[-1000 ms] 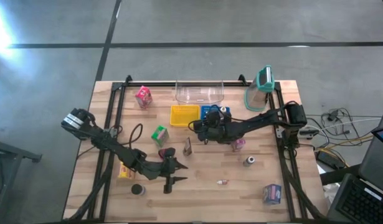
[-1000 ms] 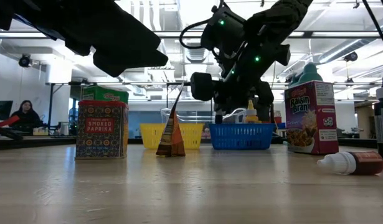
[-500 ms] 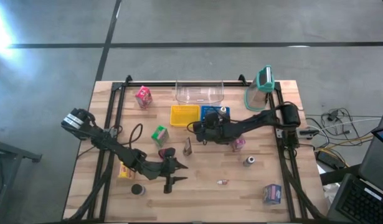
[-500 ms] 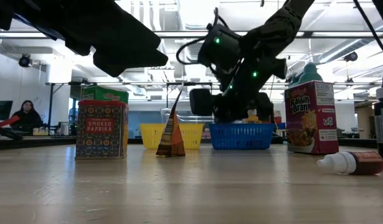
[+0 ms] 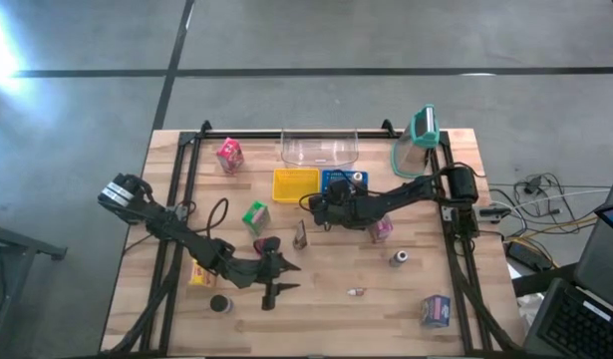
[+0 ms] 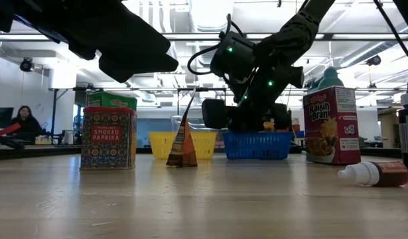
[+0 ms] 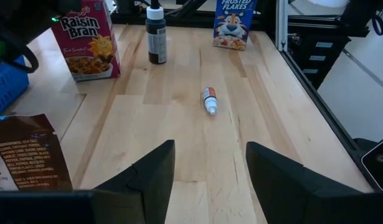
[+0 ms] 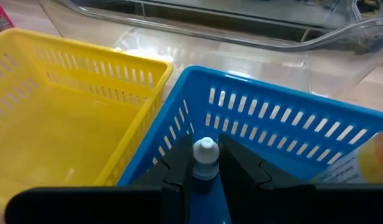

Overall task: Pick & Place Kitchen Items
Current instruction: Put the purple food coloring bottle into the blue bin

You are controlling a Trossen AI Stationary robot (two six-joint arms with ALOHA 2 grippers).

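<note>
The right hand [image 8: 205, 163] is closed on a small bottle [image 8: 204, 157] with a white cap; only its top shows between the two fingers. In the right wrist view the bottle hangs at the near corner of the blue basket [image 8: 284, 112], close to the wall that it shares a side with the yellow basket [image 8: 66, 93]. In the high view this hand [image 5: 331, 205] is over the blue basket's [image 5: 329, 177] front edge.

The step in hand seems to be the placing of the bottle into the blue basket. To do it well, I would first carry the bottle a little further inward, away from the corner, so that it cannot catch on the rim or tip over into the yellow basket. Then lower it until its bottom is near the basket floor, and only then open the fingers. Another item with a yellowish body already lies inside, so the free part of the floor is the better target.

The left hand [image 7: 207, 180] waits open and empty above the tabletop [image 7: 179, 118], near the front. Ahead of it lie a small dropper bottle [image 7: 208, 100] and a Raisin Bran carton [image 7: 84, 38].
</note>
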